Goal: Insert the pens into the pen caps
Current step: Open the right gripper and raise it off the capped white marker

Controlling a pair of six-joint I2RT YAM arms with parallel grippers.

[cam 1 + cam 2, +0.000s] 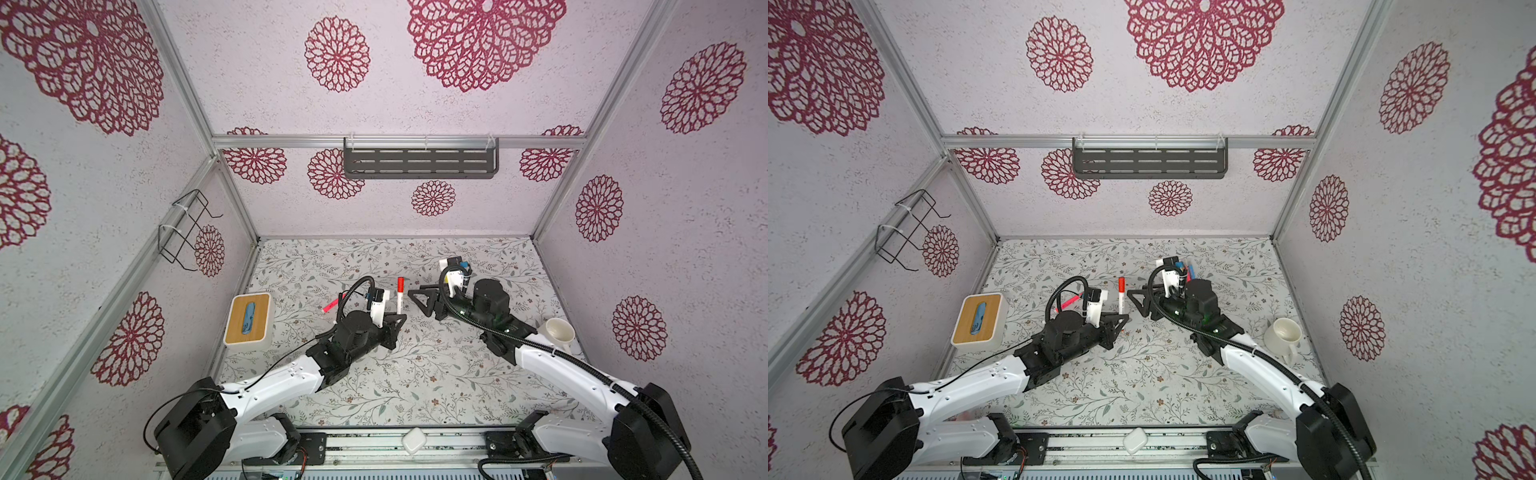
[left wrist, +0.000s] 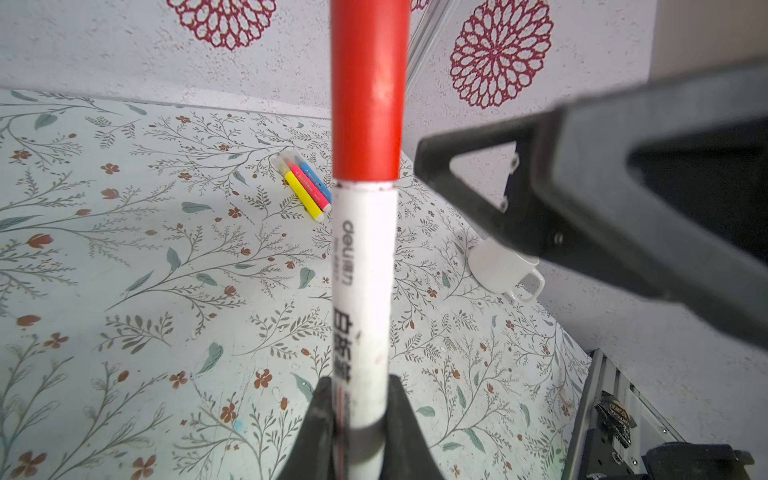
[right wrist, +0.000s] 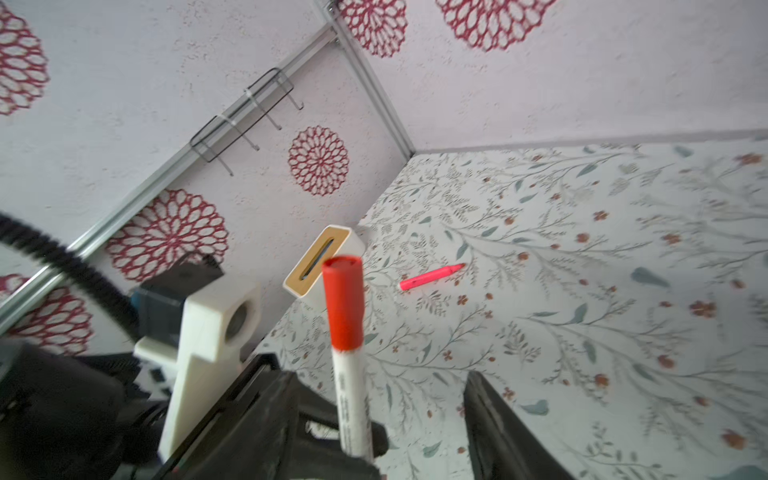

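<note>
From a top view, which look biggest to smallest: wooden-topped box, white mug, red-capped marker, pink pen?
1. wooden-topped box
2. white mug
3. red-capped marker and pink pen, unranked: the marker is held nearer the camera, the pen partly hidden.

My left jaws grip the lower end of a white marker [image 1: 399, 302], upright with its red cap [image 1: 400, 285] on top, while a pink pen [image 3: 432, 277] lies flat on the bench [image 1: 415, 374] to its left and yellow, red and blue pens [image 2: 309, 186] lie side by side far right.

Marker [image 1: 400, 296] in left claw [image 1: 399, 317], right claw [image 1: 415, 291] beside it — box [image 1: 248, 319] left, mug [image 1: 557, 332] right.
</note>
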